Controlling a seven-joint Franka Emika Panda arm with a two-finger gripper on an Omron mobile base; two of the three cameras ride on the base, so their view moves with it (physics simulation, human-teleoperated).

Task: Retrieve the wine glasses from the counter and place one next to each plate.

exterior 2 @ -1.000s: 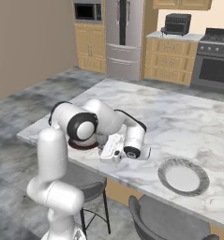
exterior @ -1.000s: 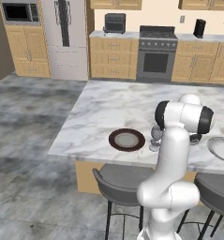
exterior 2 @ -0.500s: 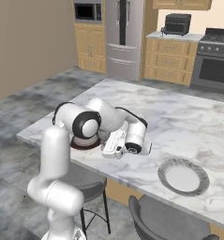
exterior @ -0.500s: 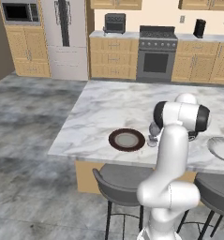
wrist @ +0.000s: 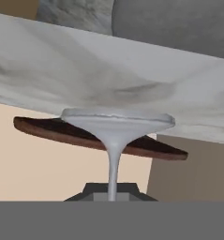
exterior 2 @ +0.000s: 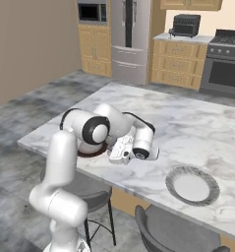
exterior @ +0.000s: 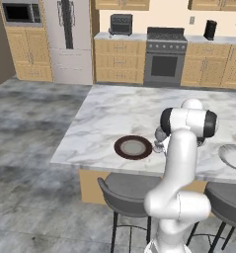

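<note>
My gripper is shut on the thin stem of a wine glass. Its round foot is close to the marble island top, and I cannot tell whether it touches. Right behind the glass lies the dark brown plate. In the left base view the glass and the gripper sit just right of the dark plate, partly behind my arm. The light plate lies further right near the island's front edge. In the right base view my hand hovers low beside the dark plate, with the light plate to its right.
Grey stools stand under the island's front edge. A fridge, a stove and wooden cabinets line the back wall, with a toaster on the far counter.
My hand with the glass has moved closer to the dark plate. The plates and the base have stayed put.
</note>
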